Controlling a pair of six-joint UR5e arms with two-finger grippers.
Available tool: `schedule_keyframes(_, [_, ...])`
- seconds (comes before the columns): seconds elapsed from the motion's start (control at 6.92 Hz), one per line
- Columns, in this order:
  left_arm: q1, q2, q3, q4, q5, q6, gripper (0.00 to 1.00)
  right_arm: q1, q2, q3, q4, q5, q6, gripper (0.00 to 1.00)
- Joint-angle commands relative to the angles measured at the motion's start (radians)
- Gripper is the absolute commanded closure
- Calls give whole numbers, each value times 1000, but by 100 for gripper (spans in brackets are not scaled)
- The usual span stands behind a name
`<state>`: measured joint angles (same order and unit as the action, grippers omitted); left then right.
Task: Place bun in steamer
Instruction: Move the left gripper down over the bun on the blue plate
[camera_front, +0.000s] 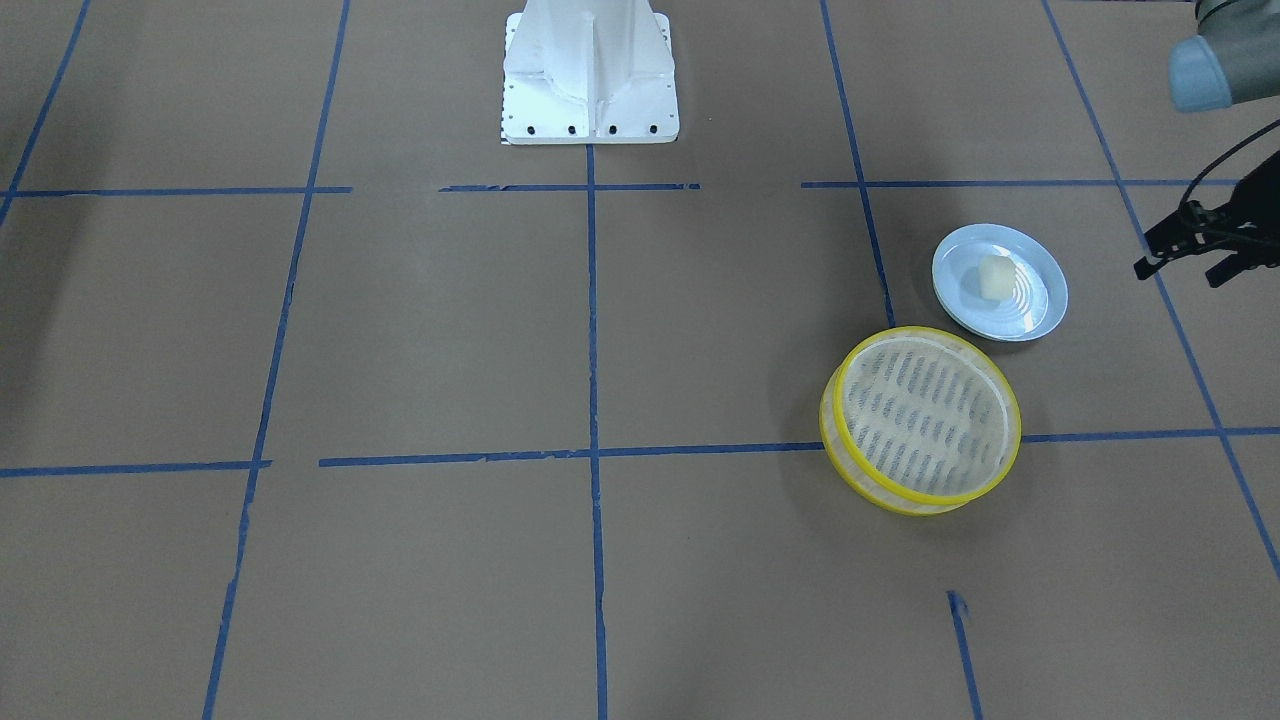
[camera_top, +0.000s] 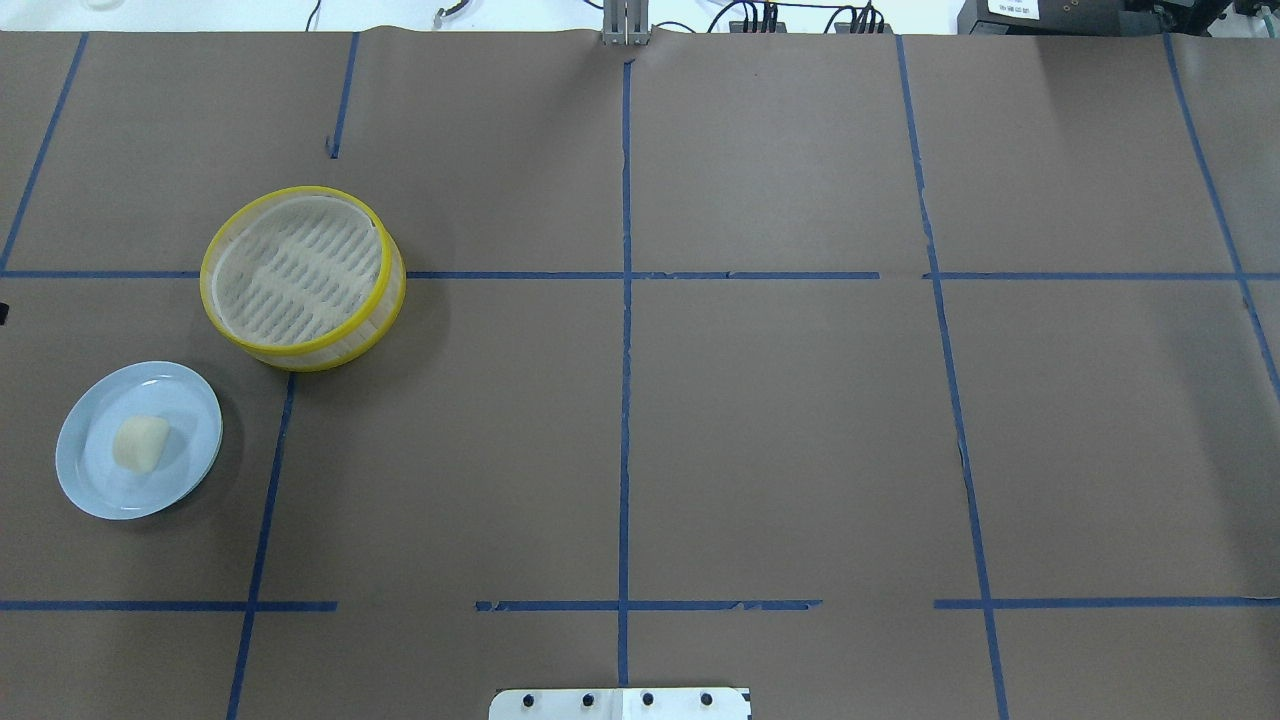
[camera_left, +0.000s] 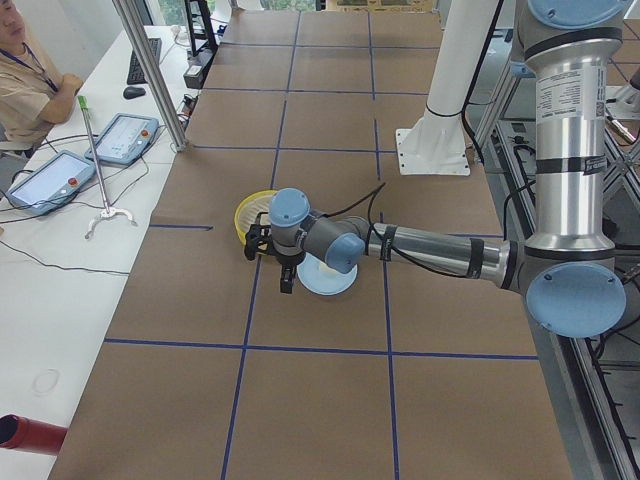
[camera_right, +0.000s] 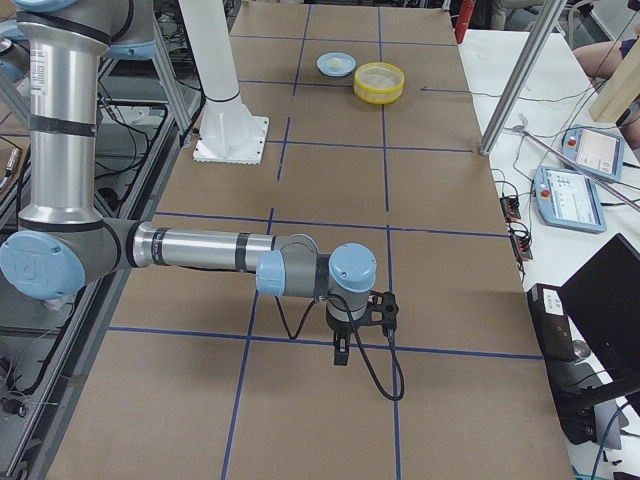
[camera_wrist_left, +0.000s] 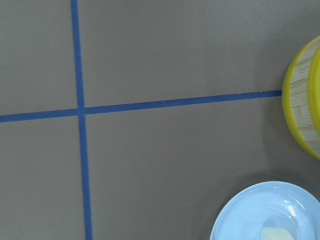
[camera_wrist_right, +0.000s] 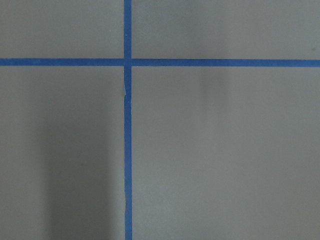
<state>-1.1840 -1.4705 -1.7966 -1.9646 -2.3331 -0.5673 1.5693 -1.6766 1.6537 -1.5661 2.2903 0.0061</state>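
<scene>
Brown paper with blue tape lines covers the surface (camera_top: 760, 420). Close to the left edge, on the robot's side of the middle, lies a pale blue plate (camera_top: 92, 482), glossy, round, with fine ridges. The bun (camera_top: 140, 442) sits on it, a little off its centre. The bun is a cream-white lump, matte, stubby and with rounded edges. It is too short for me to tell a clear long axis.

The left pincer (camera_front: 1180, 274) hangs above the surface, nearer to the left edge than the plate is, its jaws apart and with nothing between them. From it the bun lies straight inward, toward the middle of the surface, so I judge that a short sideways move and a descent are needed. The right pincer (camera_right: 350, 345) is well apart, near the right edge; it is wide open. The left arm is clearly the nearer one.

Farther on, just beyond the plate toward the far edge, stands the steamer (camera_top: 300, 272), round and shallow, with yellow rims, translucent sides and a slotted whitish floor, not yet filled.
</scene>
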Motion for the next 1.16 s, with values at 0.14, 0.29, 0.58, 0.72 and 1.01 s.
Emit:
schedule_keyframes(0.14, [224,10,-8,-97,118,-218,0,0,0,0,0,0,0,0])
schedule_keyframes(0.29, [262,10,6,-99,118,-226,0,0,0,0,0,0,0,0])
schedule_keyframes(0.58, [325,-1,26,-99,121,-270,1,0,0,0,0,0,0,0])
schedule_keyframes(0.72, [345,1,29,-99,120,-272,3,0,0,0,0,0,0,0])
schedule_keyframes(1.01, [356,-19,63,-99,120,-270,4,0,0,0,0,0,0,0])
